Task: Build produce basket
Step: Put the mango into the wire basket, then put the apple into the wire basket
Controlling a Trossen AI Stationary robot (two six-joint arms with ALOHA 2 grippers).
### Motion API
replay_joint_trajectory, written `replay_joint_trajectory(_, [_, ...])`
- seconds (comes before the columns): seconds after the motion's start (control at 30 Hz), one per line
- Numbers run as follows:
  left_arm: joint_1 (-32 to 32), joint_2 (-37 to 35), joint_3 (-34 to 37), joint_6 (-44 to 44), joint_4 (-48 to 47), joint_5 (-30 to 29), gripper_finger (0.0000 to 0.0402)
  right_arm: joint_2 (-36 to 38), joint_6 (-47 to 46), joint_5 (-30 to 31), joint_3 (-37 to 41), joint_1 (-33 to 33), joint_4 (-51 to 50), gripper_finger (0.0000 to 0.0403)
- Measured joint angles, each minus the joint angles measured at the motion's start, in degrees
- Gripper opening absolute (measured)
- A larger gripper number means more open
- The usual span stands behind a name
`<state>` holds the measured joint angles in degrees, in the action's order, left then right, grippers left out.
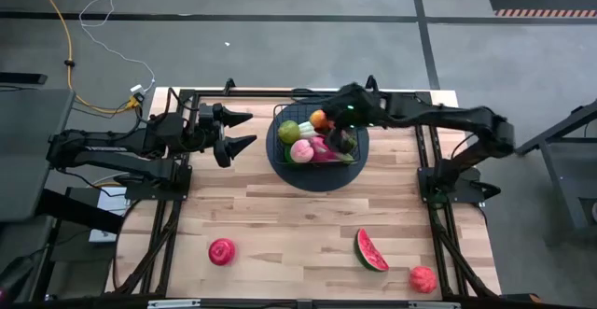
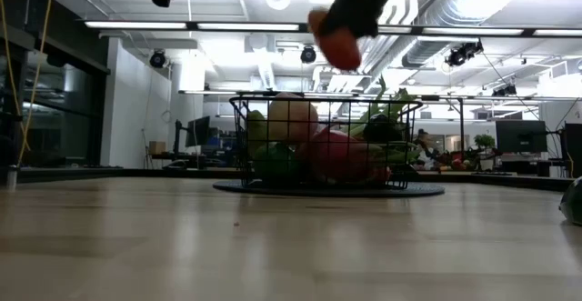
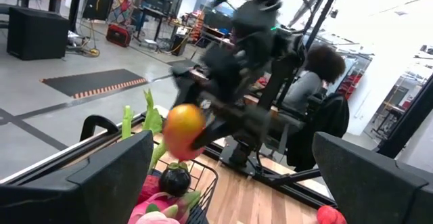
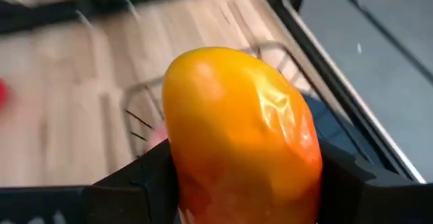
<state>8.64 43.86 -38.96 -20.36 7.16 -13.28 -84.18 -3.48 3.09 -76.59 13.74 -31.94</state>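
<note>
The right gripper (image 1: 324, 119) clamps a smooth, glossy orange mango (image 4: 240, 136) above the black wire basket (image 1: 284, 113); the left gripper (image 1: 244, 130), fingers spread apart, waits beside it.

1. Table (image 1: 280, 217): pale wooden planks, under both sets of fingers.
2. Round mat (image 1: 317, 184): dark, flat on the table, ahead of the left fingers (image 1: 239, 117) and beneath the right fingers (image 4: 135, 187).
3. Yellow cable (image 1: 63, 29) and white cable (image 1: 98, 10): loose on the grey floor, well behind the left fingers.
4. Striped floor mat (image 3: 95, 83).
5. Seated person (image 3: 318, 82): far beyond the left fingers, back turned.
6. Monitor (image 2: 520, 135): in the background room.
</note>
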Motion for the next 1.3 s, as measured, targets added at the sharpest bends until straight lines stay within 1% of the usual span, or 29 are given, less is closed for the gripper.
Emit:
replay_joint_trajectory(0.17, [0.0,0.0,0.0,0.0,0.0,-0.6,0.0392,-8.2,0.1,0.0,-4.1,2.1,-5.8,0.0236])
replay_joint_trajectory(0.33, [0.0,0.0,0.0,0.0,0.0,-0.9,0.0392,-12.6,2.3,0.0,-4.5,3.6,-6.9,0.0236])
replay_joint_trajectory(0.53, [0.0,0.0,0.0,0.0,0.0,-0.9,0.0392,-14.1,8.4,0.0,-4.5,4.3,-8.2,0.0236])
replay_joint_trajectory(0.73, [0.0,0.0,0.0,0.0,0.0,-0.9,0.0392,-14.1,8.5,-0.1,-4.5,4.3,-8.2,0.0242])
replay_joint_trajectory(0.83, [0.0,0.0,0.0,0.0,0.0,-0.9,0.0392,-14.1,8.5,-0.1,-4.4,4.3,-8.2,0.0270])
replay_joint_trajectory(1.03, [0.0,0.0,0.0,0.0,0.0,-0.9,0.0392,-14.1,8.5,1.4,-4.5,4.3,-9.0,0.0365])
replay_joint_trajectory(1.1, [0.0,0.0,0.0,0.0,0.0,-0.9,0.0392,-13.9,8.5,1.5,-4.5,4.3,-9.2,0.0388])
replay_joint_trajectory(1.17, [0.0,0.0,0.0,0.0,0.0,-0.9,0.0392,-12.6,8.6,1.2,-4.4,4.3,-10.4,0.0395])
replay_joint_trajectory(1.23, [0.0,0.0,0.0,0.0,0.0,-0.8,0.0392,-10.2,9.0,0.3,-4.5,4.3,-12.8,0.0392])
replay_joint_trajectory(1.3, [0.0,0.0,0.0,0.0,0.0,-0.8,0.0392,-6.9,9.5,-1.9,-4.3,4.3,-16.4,0.0390])
